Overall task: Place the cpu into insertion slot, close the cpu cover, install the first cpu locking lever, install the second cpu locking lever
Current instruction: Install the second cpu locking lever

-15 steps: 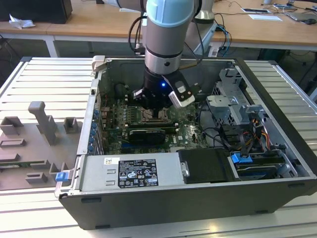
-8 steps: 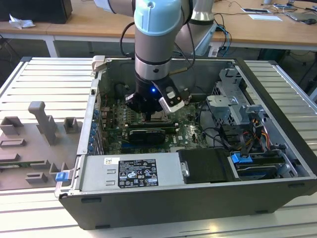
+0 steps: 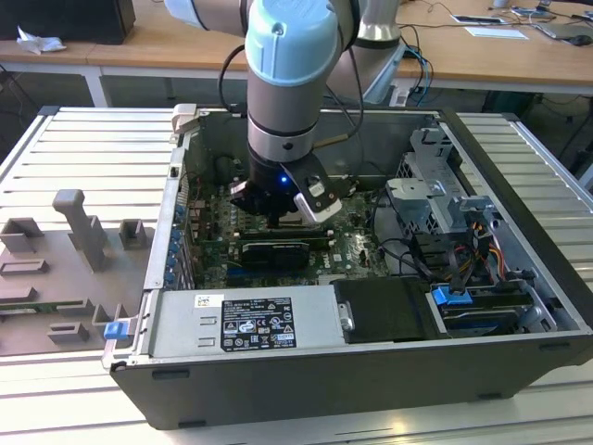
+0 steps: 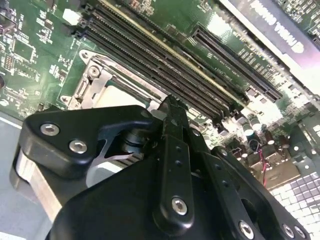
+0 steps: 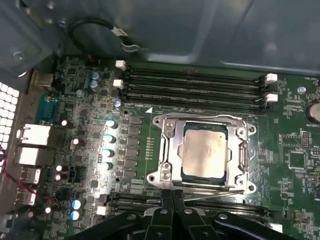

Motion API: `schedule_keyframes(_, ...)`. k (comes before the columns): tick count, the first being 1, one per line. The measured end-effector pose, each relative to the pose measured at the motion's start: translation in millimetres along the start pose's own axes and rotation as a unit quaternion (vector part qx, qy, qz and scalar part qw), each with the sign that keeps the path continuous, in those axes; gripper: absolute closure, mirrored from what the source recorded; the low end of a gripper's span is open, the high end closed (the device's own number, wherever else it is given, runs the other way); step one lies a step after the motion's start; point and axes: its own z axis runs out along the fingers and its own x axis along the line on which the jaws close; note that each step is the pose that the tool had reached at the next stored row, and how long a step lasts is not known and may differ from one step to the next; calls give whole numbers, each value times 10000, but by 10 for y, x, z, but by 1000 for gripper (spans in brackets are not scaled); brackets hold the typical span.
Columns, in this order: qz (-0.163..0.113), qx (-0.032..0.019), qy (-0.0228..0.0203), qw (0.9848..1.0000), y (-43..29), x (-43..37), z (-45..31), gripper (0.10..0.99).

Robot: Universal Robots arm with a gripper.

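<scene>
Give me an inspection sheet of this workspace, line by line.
Surface: ribbed metal table carrying an open computer case.
Job's things: cpu lies in the insertion slot; cpu cover is down around it.
Clutter: grey fixture blocks on the exterior view's left.
Gripper: gripper is shut, fingertips at the socket's edge, beside a thin metal lever.
Cables: black cable along the case wall; coloured wires by the drive bay.
Surroundings: wooden desks behind.
</scene>
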Motion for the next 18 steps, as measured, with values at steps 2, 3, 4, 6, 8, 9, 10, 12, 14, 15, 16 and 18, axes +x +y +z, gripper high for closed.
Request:
schedule_keyframes(2, -78, -90, 8, 9999, -10, 26, 20, 980)
schedule_keyframes(3, -117, -111, 13, 9999, -13, 34, 32, 980)
schedule_keyframes(4, -144, -129, 17, 9998, -15, 43, 41, 980)
schedule_keyframes(6, -193, -180, 23, 9996, -23, 76, 72, 980)
schedule_keyframes(8, -216, -223, 23, 9995, -33, 85, 107, 980)
schedule_keyframes(9, -221, -235, 23, 9995, -36, 87, 118, 980)
schedule_keyframes(10, -226, -246, 23, 9994, -38, 88, 129, 980)
schedule_keyframes(12, -247, -324, 18, 9992, -49, 98, 159, 980)
schedule_keyframes(14, -264, -384, 14, 9989, -55, 104, 185, 980)
schedule_keyframes(15, -274, -409, 15, 9988, -58, 107, 192, 980)
schedule_keyframes(16, -278, -423, 14, 9987, -59, 108, 194, 980)
schedule_keyframes(18, -288, -451, 12, 9986, -59, 110, 200, 980)
